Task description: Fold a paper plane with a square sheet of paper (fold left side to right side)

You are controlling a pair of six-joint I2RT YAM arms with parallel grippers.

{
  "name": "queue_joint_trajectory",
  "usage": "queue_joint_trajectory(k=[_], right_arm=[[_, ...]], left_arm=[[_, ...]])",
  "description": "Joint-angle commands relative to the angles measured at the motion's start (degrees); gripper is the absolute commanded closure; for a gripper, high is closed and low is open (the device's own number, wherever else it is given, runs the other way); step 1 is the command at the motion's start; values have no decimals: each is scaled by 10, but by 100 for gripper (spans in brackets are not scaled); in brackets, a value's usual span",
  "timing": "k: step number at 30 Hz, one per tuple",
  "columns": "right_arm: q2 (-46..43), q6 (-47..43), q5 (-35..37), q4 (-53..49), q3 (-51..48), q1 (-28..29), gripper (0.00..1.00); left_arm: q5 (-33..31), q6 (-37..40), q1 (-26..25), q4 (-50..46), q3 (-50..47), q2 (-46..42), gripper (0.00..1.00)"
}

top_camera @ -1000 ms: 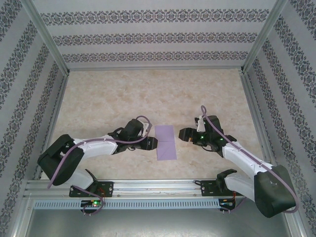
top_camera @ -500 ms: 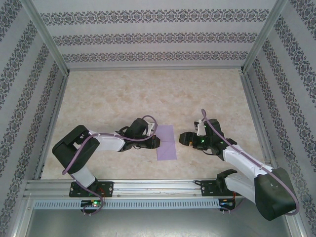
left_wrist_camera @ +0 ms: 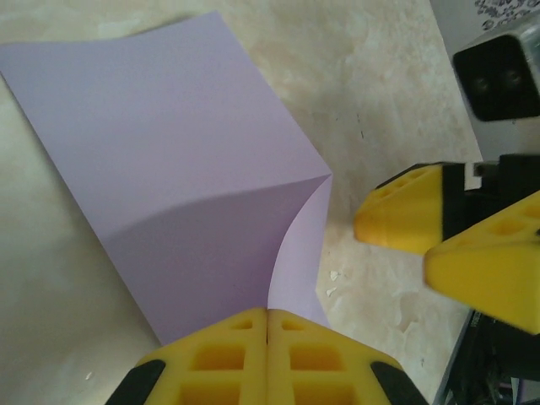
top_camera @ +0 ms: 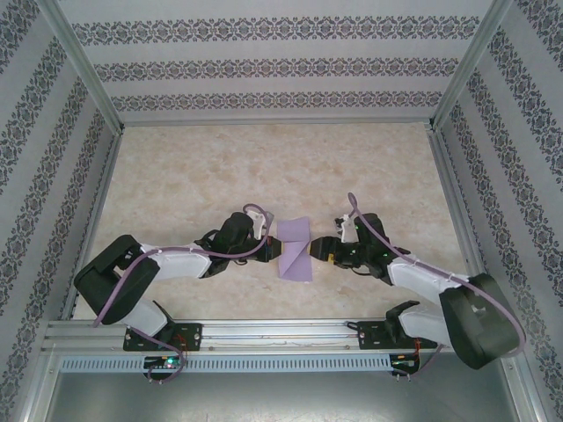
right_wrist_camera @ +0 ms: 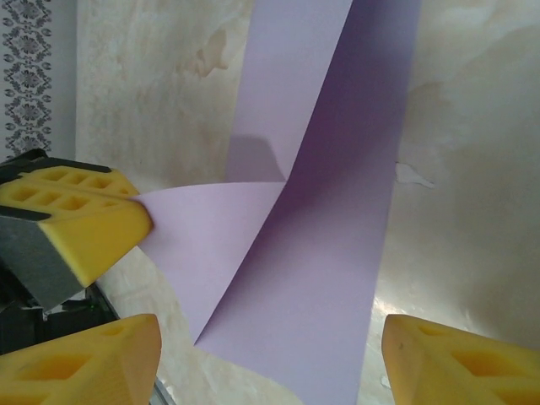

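Centrally, we see the thin lavender-purple square sheet of paper (top_camera: 296,250) on the marbled bench (top_camera: 264,167), its left side pinched up by our left tool (top_camera: 274,251), our right tool (top_camera: 323,251) released alongside.

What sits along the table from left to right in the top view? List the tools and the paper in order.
In order: left tool → square sheet of paper → right tool.
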Motion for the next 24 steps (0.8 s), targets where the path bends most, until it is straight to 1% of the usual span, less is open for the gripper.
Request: queue_joint_trajectory(k=[1,4,14,18,20,22,23,24], right_arm=[[36,20,10,82,26,18,31],[69,26,18,117,38,32,31],[161,58,25,212,55,56,38],[182,67,26,240,53,65,41],[189,69,25,248,55,68,46],[194,68,25,249,55,70,50],[196,68,26,250,55,72,53],[199,68,26,251,55,74,55]], left_arm=[[-11,-6,6,29,-9,-16,100],[-12,-5,6,26,-10,-17,100],[-17,-3,6,18,-11,-17,100],[-17,-5,6,22,-13,-10,100],[-20,-4,6,21,-12,-5,100],[-20,-3,6,22,-11,0,98],[-22,-3,7,22,-12,2,96],[-23,-3,6,23,-12,4,92]])
